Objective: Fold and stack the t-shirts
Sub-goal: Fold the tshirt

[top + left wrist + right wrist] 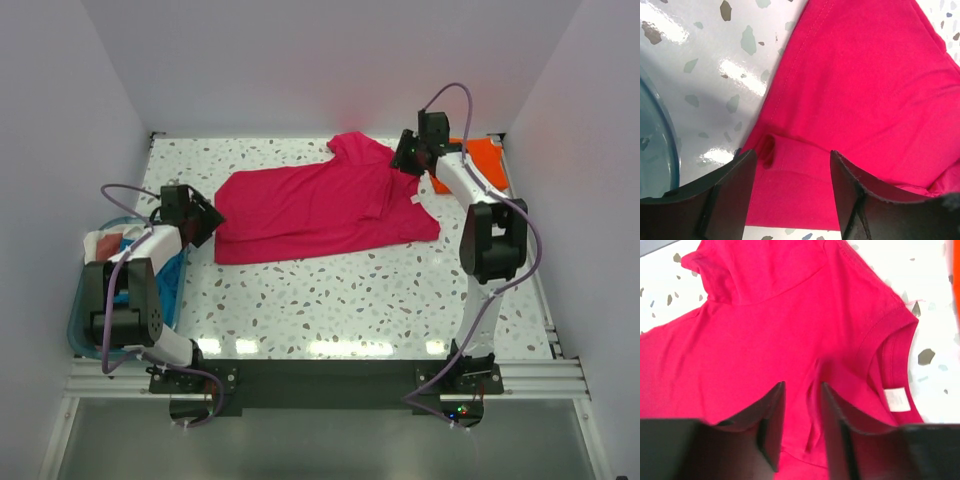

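The magenta-pink t-shirt lies flat across the middle of the table, doubled over lengthwise, one sleeve pointing to the back. My left gripper hangs over the shirt's left hem edge. Its jaws stand wide open over a small curl of cloth, gripping nothing. My right gripper is at the shirt's right end near the collar. Its fingers stand a little apart above a raised ridge of pink cloth without pinching it. The orange t-shirt lies at the back right corner, partly behind the right arm.
A blue-rimmed tub with white, red and blue cloth sits at the table's left edge, beside the left arm; its rim shows in the left wrist view. A white neck label shows inside the collar. White walls enclose the speckled table.
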Controlling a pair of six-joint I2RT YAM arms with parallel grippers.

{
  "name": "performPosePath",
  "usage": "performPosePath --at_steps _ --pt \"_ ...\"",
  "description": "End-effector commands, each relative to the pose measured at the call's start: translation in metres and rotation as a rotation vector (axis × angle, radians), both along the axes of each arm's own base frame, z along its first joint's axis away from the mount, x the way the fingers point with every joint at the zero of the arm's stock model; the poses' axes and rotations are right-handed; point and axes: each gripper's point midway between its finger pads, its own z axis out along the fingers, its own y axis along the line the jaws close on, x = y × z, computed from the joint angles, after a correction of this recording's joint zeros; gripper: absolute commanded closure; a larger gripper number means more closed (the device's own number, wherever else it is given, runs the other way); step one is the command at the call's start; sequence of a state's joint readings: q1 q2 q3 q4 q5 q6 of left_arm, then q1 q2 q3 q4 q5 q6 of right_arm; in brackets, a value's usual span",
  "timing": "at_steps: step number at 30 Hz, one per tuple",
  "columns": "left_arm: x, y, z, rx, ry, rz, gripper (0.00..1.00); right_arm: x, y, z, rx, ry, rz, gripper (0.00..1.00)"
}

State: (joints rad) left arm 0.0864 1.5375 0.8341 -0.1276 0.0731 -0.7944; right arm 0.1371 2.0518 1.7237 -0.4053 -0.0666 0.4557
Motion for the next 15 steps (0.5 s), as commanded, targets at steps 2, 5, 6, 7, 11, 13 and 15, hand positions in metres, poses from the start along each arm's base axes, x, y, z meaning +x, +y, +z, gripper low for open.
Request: performPosePath --at_steps 2,5,6,7,11,13,15 --pt "0.009 0.002 0.039 0.023 -0.134 -0.025 0.33 0.008 -0.003 0.025 -0.029 -0.045 0.034 0.45" --pt "-0.004 -0.001 0.033 0.018 -0.124 -0.031 0.38 -0.008 -0.001 0.026 -0.025 -0.030 0.037 0.43" --pt "-0.009 -0.004 0.027 0.011 -0.110 -0.038 0.41 -0.013 0.004 0.025 -0.027 -0.030 0.043 0.43" --pt "-0.011 -0.005 0.023 0.009 -0.103 -0.038 0.43 -0.021 0.008 0.035 -0.028 -0.049 0.048 0.44" --pt "-0.014 -0.015 0.011 0.004 -0.070 -0.055 0.50 -0.060 0.023 0.006 -0.038 0.000 0.062 0.46" --pt "-0.011 -0.019 0.011 0.004 -0.069 -0.060 0.52 -0.069 0.034 0.001 -0.030 -0.003 0.082 0.47" --pt "-0.007 -0.024 0.010 -0.001 -0.067 -0.065 0.53 -0.080 0.041 -0.010 -0.038 0.015 0.098 0.47"
